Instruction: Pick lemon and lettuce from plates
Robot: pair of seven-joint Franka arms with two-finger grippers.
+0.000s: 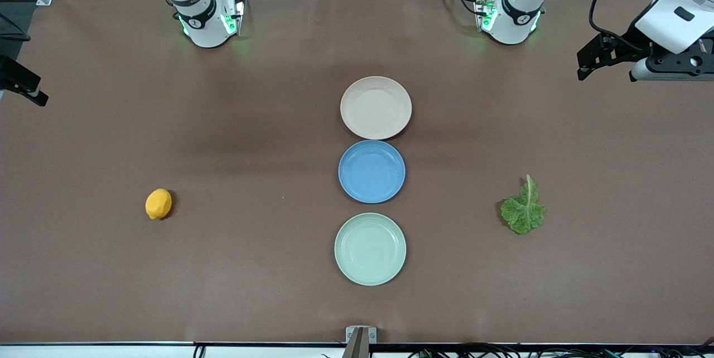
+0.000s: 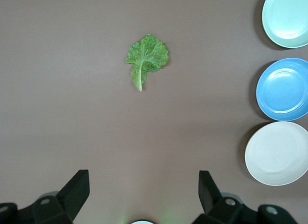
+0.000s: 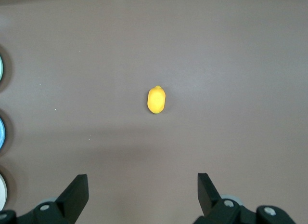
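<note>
Bare table (image 1: 251, 140) surrounds lemon (image 1: 158, 203) and lettuce (image 1: 523, 212); plates (image 1: 375, 107) well apart.

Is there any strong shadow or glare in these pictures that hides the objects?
Front view: even light, only soft shadows beside the lemon and lettuce. Left wrist view: soft shadows edge the plates, lettuce sharp. Right wrist view: lemon sharp, no glare.

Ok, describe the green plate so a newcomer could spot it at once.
Three plates sit in a row down the middle of the brown table. The green plate is the one at the end nearest the front camera, beside the blue plate. It alone is pale mint; the beige plate sits farthest away.
</note>
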